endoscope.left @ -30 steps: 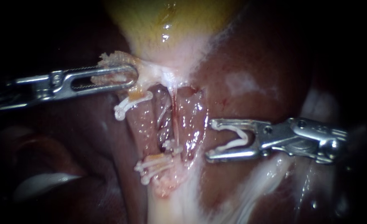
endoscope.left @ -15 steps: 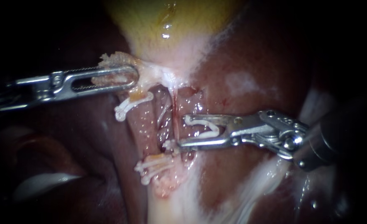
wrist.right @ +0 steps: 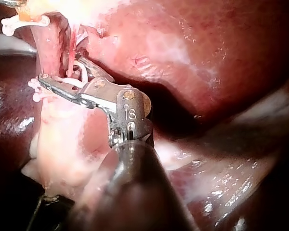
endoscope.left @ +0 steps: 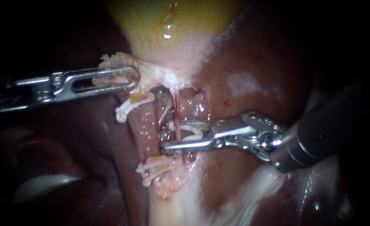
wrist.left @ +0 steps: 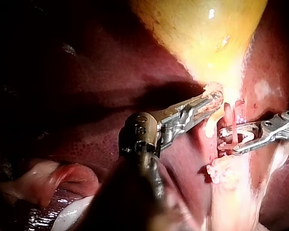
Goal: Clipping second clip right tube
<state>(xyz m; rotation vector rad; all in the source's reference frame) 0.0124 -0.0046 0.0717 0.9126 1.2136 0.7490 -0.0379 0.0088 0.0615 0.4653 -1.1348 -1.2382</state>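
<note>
One anchor: left instrument (endoscope.left: 132, 78) jaws clamped on pale tissue (endoscope.left: 116, 58) at the base of the gallbladder (endoscope.left: 172, 25).
Right tube (endoscope.left: 177, 109): thin, passing between the right jaws, its long axis square to them.
Right instrument (endoscope.left: 166, 136): the nearer one — jaws apart, both bearing on an unclosed clip (endoscope.left: 192, 134) astride that tube.

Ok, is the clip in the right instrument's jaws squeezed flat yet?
No: the white clip held by the right instrument is spread in a V, with the thin red tube passing between its legs.
</note>
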